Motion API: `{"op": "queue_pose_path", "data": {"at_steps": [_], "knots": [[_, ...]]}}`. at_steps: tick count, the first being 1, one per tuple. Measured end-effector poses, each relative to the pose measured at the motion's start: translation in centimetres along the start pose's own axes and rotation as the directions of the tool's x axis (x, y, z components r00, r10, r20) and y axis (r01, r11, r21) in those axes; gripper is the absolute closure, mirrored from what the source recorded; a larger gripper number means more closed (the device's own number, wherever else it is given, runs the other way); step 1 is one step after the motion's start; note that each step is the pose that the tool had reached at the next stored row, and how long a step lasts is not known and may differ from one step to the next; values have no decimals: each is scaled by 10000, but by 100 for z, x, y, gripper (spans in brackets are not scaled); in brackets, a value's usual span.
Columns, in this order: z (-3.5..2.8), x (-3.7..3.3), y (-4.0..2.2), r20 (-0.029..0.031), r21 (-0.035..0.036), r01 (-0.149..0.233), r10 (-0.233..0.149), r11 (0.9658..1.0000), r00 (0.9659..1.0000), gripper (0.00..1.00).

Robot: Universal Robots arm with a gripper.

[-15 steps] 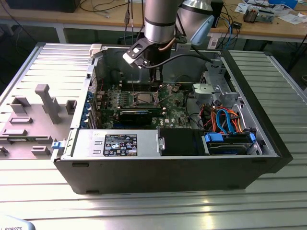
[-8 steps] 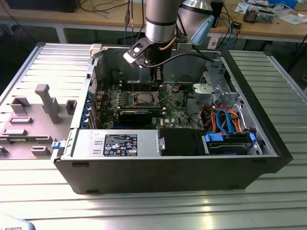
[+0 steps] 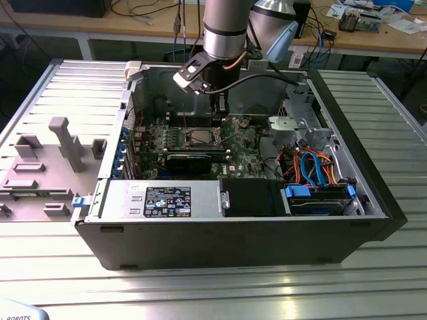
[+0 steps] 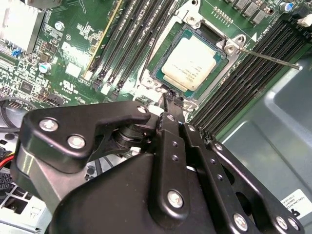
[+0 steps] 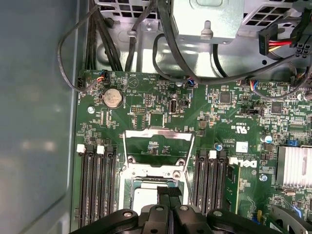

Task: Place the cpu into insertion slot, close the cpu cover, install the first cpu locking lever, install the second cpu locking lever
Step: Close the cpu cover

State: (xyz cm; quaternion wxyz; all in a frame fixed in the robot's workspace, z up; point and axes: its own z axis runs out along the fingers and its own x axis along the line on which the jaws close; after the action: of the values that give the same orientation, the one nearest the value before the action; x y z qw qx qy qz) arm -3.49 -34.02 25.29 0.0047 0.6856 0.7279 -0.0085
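Jaws pressed together, empty; gripper (image 4: 171,97) hovered close over cpu (image 4: 192,61) seated in insertion slot (image 4: 170,54); cpu cover (image 5: 158,133) stood open.

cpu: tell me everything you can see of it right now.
The cpu is a flat square chip with a pale silvery metal top and thin green edge. It lies flat in the insertion slot, uncovered: the cpu cover is flipped open. Nothing rests on it. The gripper, shut, is by one slot corner, off the chip; in the first wrist view its tips hide part of it.
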Motion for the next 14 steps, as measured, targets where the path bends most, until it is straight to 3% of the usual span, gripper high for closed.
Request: {"op": "queue_pose_path", "data": {"at_steps": [8,14], "knots": [[-1,1,34,0,3,0,0,10000,10000,89],[-1,2,105,-2,35,0,0,10000,10000,89]]}}
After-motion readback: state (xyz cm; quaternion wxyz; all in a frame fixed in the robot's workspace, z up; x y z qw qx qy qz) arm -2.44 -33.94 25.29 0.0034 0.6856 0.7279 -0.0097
